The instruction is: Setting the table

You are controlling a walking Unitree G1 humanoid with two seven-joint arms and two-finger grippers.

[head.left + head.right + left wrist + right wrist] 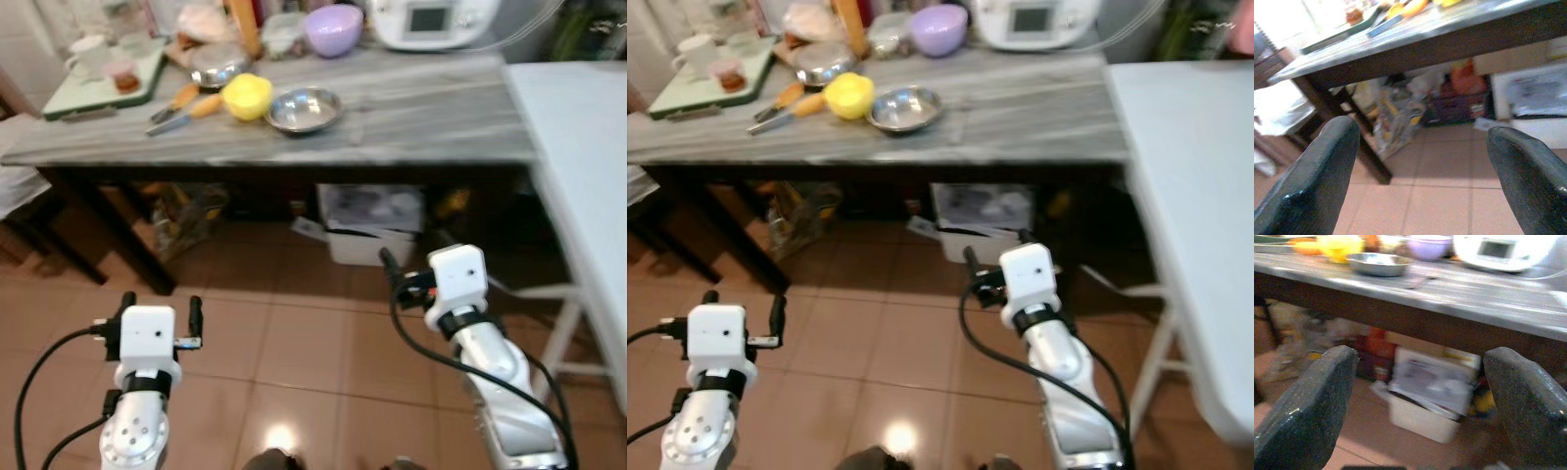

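1. Bowls: we count three on the grey table (421, 108) — steel bowl (304, 110) and yellow bowl (247, 96) near the front edge, purple bowl (333, 29) at the back.
2. We hold left gripper (160, 315) and right gripper (1420, 396) low, both spread open, empty.

On the long grey wooden table (411, 117), a round steel bowl (305, 110) sits just right of a yellow cup (247, 96). Behind them stand a lilac plastic bowl (334, 28) and, to its right, a white rice cooker (434, 22). A green tray (103, 83) lies at the far left. Under the table rests a white box (370, 227); a white tabletop (578, 166) adjoins on the right.
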